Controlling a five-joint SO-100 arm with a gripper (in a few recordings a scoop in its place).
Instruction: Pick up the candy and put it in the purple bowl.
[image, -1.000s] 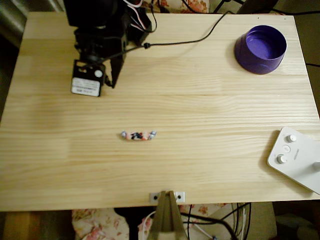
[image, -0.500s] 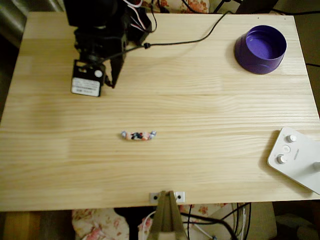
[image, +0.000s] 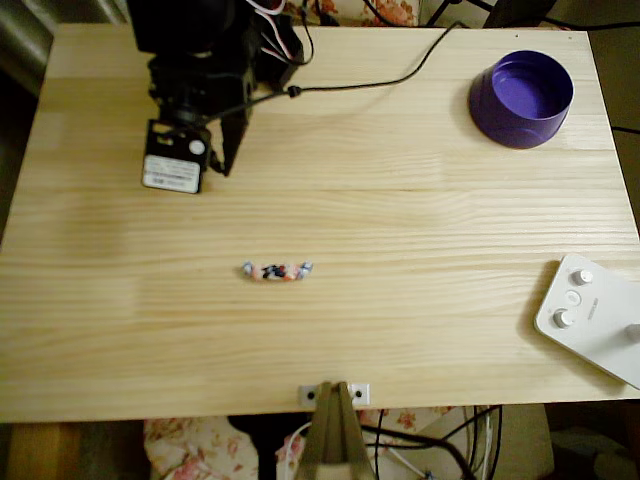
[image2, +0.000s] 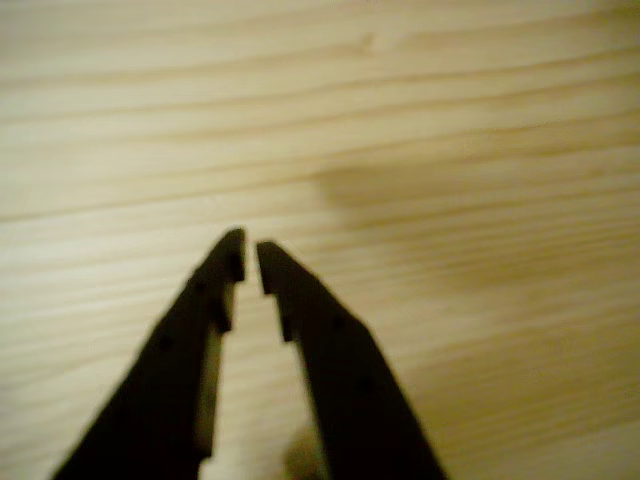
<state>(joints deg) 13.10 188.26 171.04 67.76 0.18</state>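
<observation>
Nothing has shifted over the last second: the candy (image: 277, 271) lies flat mid-tabletop (image: 400, 220), well apart from the purple bowl (image: 521, 98) at the far right corner. The hand (image2: 249, 262), fingers nearly pressed together and empty, still hangs at the far left, so the approach has not begun.

Pale pine tabletop (image: 400, 220) with long horizontal grain, lit warmly and evenly. Floral-patterned fabric (image: 190, 450) below the edge at 7 o'clock, dark cables (image: 420, 445) at 5 o'clock, dim floor (image: 615, 60) at 2 o'clock.
</observation>
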